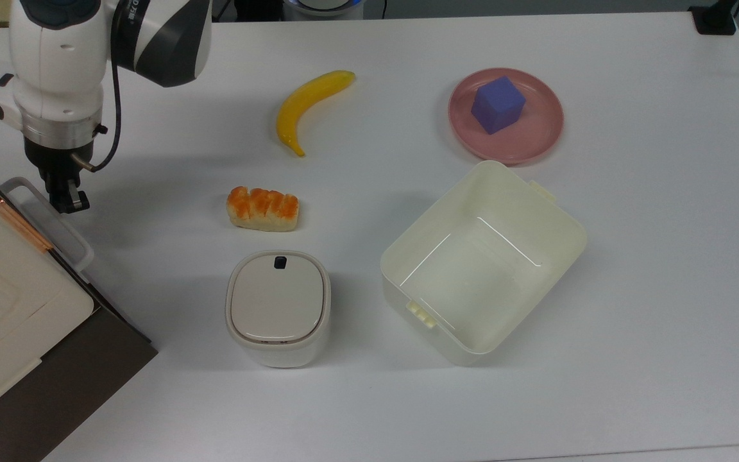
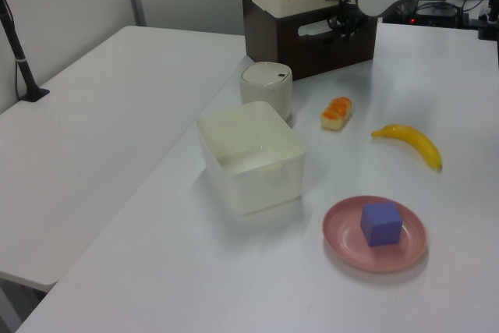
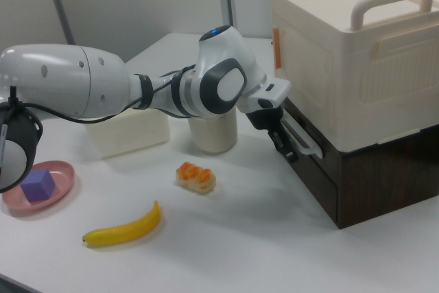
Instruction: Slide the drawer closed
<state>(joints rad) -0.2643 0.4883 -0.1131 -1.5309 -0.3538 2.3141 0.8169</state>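
The arm's pincer (image 1: 68, 200) is hanging at the white handle (image 3: 302, 141) of the drawer (image 3: 310, 162), whose dark front is sitting flush in the brown cabinet (image 3: 370, 180) at the top view's left edge. The pincer's fingers are closed. A cream case (image 3: 346, 53) is sitting atop the cabinet. On the white table (image 1: 632, 289) a lidded container (image 1: 278, 307), a bread roll (image 1: 262, 208), a banana (image 1: 308, 106), an open bin (image 1: 482, 263) and a pink plate (image 1: 539, 131) carrying a purple cube (image 1: 498, 104) are lying well apart.
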